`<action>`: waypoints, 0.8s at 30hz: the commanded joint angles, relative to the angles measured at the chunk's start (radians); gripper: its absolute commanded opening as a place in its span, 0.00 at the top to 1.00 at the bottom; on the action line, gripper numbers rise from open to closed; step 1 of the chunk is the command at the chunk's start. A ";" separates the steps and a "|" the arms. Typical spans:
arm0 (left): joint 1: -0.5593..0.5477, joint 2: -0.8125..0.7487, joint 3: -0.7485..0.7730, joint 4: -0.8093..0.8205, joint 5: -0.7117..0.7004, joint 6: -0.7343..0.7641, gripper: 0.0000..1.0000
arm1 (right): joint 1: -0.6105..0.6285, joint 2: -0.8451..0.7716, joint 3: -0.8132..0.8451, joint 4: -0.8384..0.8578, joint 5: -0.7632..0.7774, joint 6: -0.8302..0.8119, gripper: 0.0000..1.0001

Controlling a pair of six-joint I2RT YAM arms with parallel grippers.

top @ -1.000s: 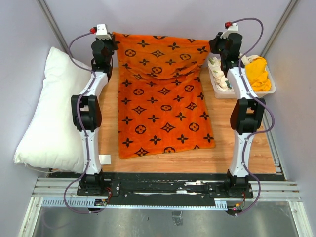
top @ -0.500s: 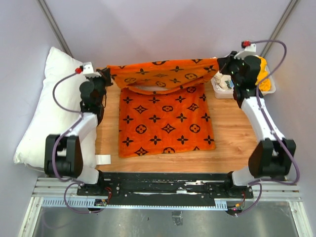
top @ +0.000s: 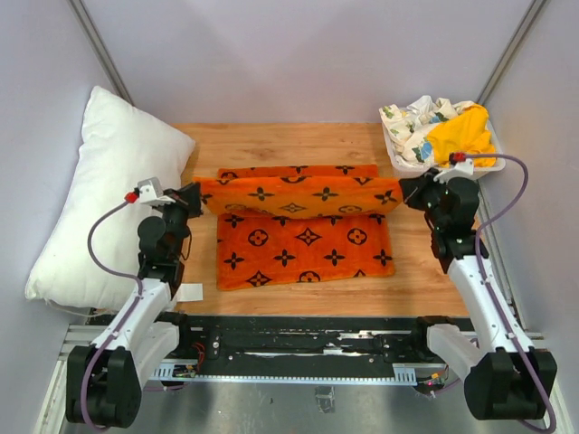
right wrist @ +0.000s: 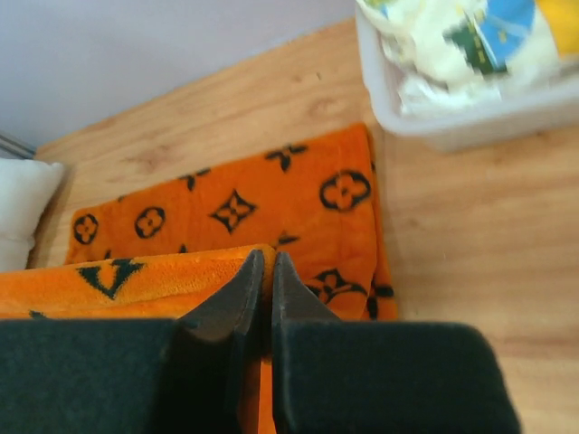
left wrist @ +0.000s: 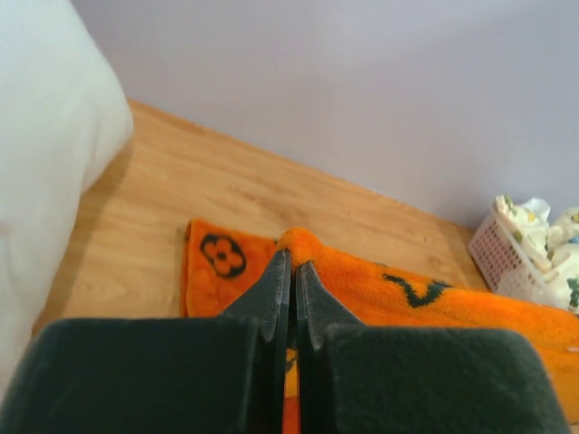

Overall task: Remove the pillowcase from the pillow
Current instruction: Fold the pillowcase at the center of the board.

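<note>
The orange pillowcase (top: 303, 226) with black motifs lies on the wooden table, its far part lifted and folded toward the near edge. My left gripper (top: 195, 195) is shut on its left corner, seen in the left wrist view (left wrist: 303, 242). My right gripper (top: 404, 192) is shut on its right corner, seen in the right wrist view (right wrist: 226, 262). The lifted edge hangs stretched between them above the flat part. The white pillow (top: 104, 199) lies bare at the left, outside the case, leaning on the wall.
A white basket (top: 403, 161) at the back right holds a floral-print cloth (top: 416, 122) and a yellow cloth (top: 461, 134). A small white tag (top: 190, 292) lies near the front left. Grey walls close in on three sides.
Both grippers have pulled the far edge of the pillowcase from the back of the table toward the near side, folding it over itself. Both arms have drawn back and lowered.
</note>
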 commanded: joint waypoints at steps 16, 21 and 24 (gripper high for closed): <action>-0.022 -0.193 -0.287 -0.258 -0.122 -0.122 1.00 | -0.088 -0.060 -0.285 -0.219 0.322 0.243 0.93; -0.024 -0.263 -0.338 -0.327 -0.054 -0.135 1.00 | -0.088 -0.059 -0.324 -0.235 0.320 0.275 0.90; -0.024 -0.331 -0.305 -0.415 -0.040 -0.122 0.96 | -0.088 -0.058 -0.322 -0.261 0.310 0.285 0.76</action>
